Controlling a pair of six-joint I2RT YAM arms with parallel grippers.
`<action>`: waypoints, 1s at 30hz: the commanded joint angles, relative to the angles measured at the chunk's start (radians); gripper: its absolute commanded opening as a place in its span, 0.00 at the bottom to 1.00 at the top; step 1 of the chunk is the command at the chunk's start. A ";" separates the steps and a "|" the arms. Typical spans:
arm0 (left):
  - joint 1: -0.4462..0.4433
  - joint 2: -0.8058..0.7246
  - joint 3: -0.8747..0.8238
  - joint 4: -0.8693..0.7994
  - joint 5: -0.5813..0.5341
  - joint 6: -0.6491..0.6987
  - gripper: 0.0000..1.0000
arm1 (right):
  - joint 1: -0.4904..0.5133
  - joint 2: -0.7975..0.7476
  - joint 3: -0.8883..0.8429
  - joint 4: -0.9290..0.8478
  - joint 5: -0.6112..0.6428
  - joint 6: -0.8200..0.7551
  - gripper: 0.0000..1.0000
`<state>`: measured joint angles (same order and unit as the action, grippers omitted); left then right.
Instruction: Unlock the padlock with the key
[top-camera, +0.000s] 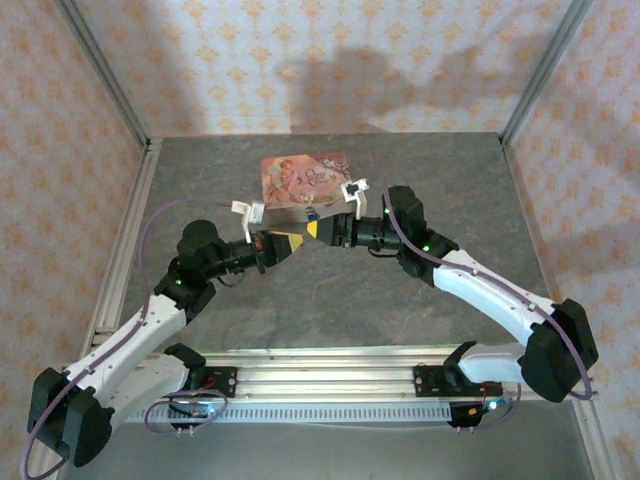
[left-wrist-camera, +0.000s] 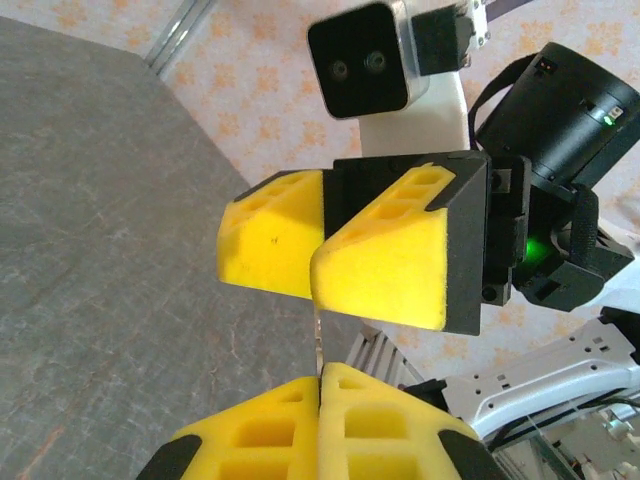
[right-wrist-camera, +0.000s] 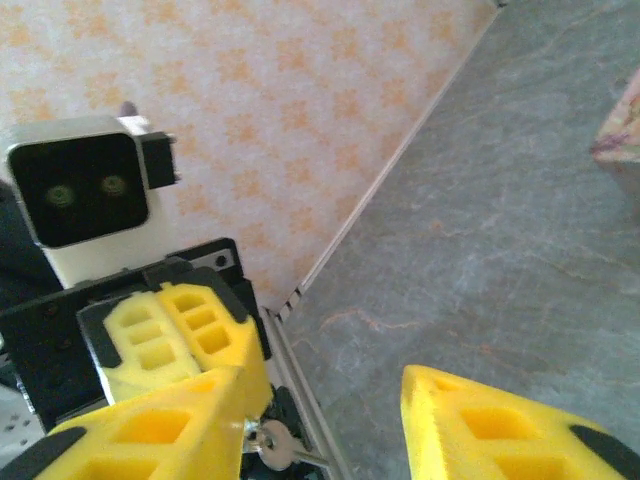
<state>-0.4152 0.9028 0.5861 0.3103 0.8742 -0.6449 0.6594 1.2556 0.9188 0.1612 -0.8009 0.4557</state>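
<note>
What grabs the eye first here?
The left gripper and right gripper meet tip to tip above the table, by the near edge of the pink floral box. The left is shut on the key, a thin silvery sliver poking from its yellow pads toward the open right jaws.

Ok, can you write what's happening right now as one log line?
left end effector: shut on key | right end effector: open, facing the left one | floral box: just behind both
</note>
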 joint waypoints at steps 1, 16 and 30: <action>0.024 -0.022 -0.028 -0.043 -0.027 0.028 0.00 | -0.004 -0.021 0.027 -0.066 0.075 -0.028 0.51; 0.059 -0.056 -0.058 -0.122 -0.041 0.063 0.00 | -0.009 0.084 0.085 -0.066 0.044 0.055 0.59; 0.062 -0.033 -0.055 0.050 0.024 -0.048 0.00 | 0.066 0.114 0.072 0.066 -0.052 0.087 0.38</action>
<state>-0.3645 0.8711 0.5354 0.2771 0.8642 -0.6640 0.7238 1.3682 0.9951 0.1455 -0.8165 0.5274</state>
